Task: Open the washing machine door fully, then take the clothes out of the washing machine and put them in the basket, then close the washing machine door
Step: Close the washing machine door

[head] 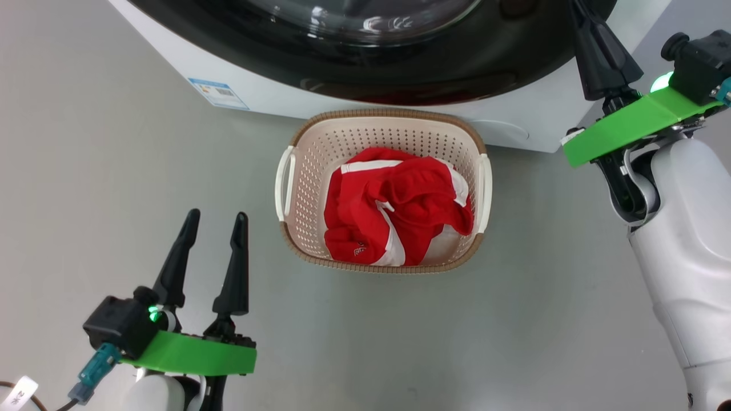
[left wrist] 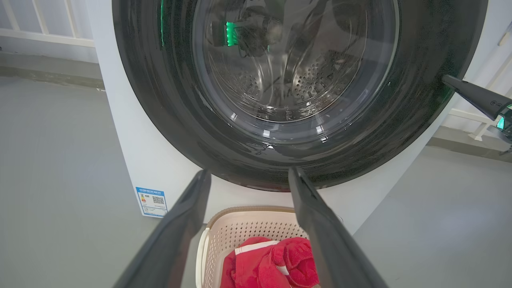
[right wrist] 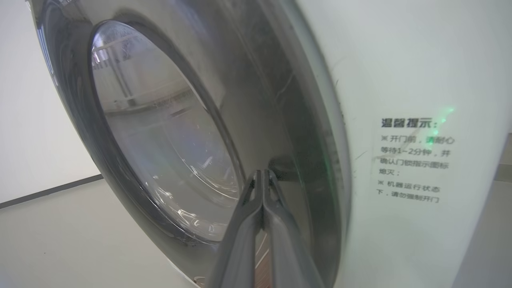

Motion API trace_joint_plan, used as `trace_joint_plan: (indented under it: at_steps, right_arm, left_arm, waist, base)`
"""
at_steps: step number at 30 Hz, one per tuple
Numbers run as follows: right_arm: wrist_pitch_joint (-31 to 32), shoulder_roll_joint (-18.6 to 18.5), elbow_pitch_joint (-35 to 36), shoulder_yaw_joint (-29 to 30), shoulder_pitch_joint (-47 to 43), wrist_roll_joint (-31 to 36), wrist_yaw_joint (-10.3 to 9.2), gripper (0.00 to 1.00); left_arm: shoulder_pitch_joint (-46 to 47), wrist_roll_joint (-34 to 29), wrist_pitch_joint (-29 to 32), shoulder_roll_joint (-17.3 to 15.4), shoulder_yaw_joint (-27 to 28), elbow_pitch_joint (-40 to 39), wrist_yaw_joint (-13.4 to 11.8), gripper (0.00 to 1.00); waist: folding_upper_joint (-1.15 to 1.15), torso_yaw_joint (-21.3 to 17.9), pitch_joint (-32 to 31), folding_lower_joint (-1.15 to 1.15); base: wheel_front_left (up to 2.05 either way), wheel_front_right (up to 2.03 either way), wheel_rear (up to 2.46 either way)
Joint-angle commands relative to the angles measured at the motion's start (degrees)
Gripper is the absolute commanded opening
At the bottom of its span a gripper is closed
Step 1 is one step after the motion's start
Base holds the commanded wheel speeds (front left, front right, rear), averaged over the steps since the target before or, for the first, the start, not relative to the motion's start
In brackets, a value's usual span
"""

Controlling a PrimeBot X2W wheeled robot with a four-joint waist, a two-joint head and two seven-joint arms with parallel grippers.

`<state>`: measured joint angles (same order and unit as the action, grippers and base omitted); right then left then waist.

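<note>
Red clothes [head: 394, 211] with white stripes lay heaped in the basket [head: 320, 148] at mid-frame of the head view, on the floor just below the washing machine [head: 274, 85]. A white mark on the fabric was too small to read, and so was the print on the blue sticker [head: 218, 92] at upper left. The washing machine door [head: 400, 63] sat shut along the top edge. At lower left the left pincer [head: 217, 216] pointed up-frame, fingers spread and empty. At upper right the right pincer [head: 594, 40] reached from a bent forearm to the door's rim.

From the left wrist, the perforated drum [left wrist: 296, 80] showed through the glass. The spread fingers flanked the basket at the bottom edge.

From the right wrist, a printed label [right wrist: 412, 160] on the white front read "温馨提示" above lines on waiting 1~2分钟 before opening. The right pincer's fingers were pressed together, pinching nothing, with the tips close against the glossy black frame. Whether they touched it could not be told.
</note>
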<state>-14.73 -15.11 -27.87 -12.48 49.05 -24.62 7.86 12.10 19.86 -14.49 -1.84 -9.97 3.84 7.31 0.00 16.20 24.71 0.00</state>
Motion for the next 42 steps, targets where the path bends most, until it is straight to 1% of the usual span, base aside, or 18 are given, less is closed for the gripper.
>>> trace_joint_plan:
  at_steps: [1,2,3,4,5,6,7,8,13,18,33,42]
  right_arm:
    - [-0.3,0.3,1.6,-0.9,-1.8,0.3,-0.37,0.0]
    - [-0.3,0.3,1.6,-1.1,-2.6,0.3,-0.37,0.0]
    - [-0.3,0.2,1.6,-1.3,-3.5,0.3,-0.37,0.07]
    - [-0.3,0.1,1.7,-1.5,-4.3,0.2,-0.37,0.3]
    - [-0.3,0.1,1.8,-1.5,-5.2,0.2,-0.37,0.44]
    - [-0.3,0.0,1.9,-1.7,-6.1,0.1,-0.37,0.65]
    - [-0.3,-0.1,2.0,-1.8,-7.0,0.1,-0.37,0.98]
    - [-0.3,-0.2,2.1,-1.8,-8.0,0.0,-0.37,1.0]
    - [-0.3,-0.6,2.7,-2.5,-11.7,-0.3,-0.37,1.0]
    - [-0.3,-0.8,3.8,-2.6,-16.0,-0.6,-0.37,1.0]
    - [-0.3,0.1,6.9,0.8,-29.5,-0.5,-0.37,1.0]
    - [-0.3,0.5,7.8,2.8,-34.3,-0.1,-0.37,1.0]
  left_arm:
    - [0.3,0.3,-0.5,-1.0,1.7,-0.9,0.2,1.0]
    - [0.2,0.2,-0.5,-1.0,1.7,-0.6,0.2,1.0]
    - [0.2,0.2,-0.5,-1.0,1.7,-0.3,0.2,1.0]
    - [0.1,0.1,-0.5,-1.0,1.8,-0.1,0.2,1.0]
    - [0.1,0.0,-0.5,-1.0,1.8,0.2,0.2,1.0]
    - [-0.1,-0.2,-0.5,-1.0,2.0,0.4,0.2,1.0]
    - [-0.2,-0.3,-0.5,-1.0,2.1,0.6,0.2,1.0]
    - [-0.3,-0.5,-0.5,-1.0,2.2,0.9,0.2,1.0]
    - [-1.0,-1.2,-0.5,-1.2,2.7,1.6,0.2,1.0]
    - [-2.0,-1.3,-0.5,-2.1,3.0,3.0,0.2,1.0]
    - [-5.6,0.2,-0.5,-5.0,5.9,6.2,0.2,1.0]
    - [-7.8,-0.5,-0.5,-5.8,8.0,6.2,0.2,1.0]
  waist:
    - [0.0,-0.2,-0.8,0.0]
    - [0.0,-0.2,-1.2,0.0]
    - [0.0,-0.3,-1.6,0.0]
    - [0.0,-0.4,-2.0,0.0]
    - [0.0,-0.5,-2.4,0.0]
    - [0.0,-0.7,-2.8,0.0]
    - [0.0,-0.8,-3.2,0.0]
    - [0.0,-1.0,-3.7,0.0]
    - [0.0,-1.9,-5.4,0.0]
    - [0.0,-3.5,-7.5,0.0]
    - [0.0,-9.6,-13.6,0.0]
    - [0.0,-12.8,-16.1,0.0]
  base:
    - [0.0,0.0,0.0]
    - [0.0,0.0,0.0]
    - [0.0,0.0,0.0]
    - [0.0,0.0,0.0]
    - [0.0,0.0,0.0]
    - [0.0,0.0,0.0]
    - [0.0,0.0,0.0]
    - [0.0,0.0,0.0]
    - [0.0,0.0,0.0]
    - [0.0,0.0,0.0]
    - [0.0,0.0,0.0]
    - [0.0,0.0,0.0]
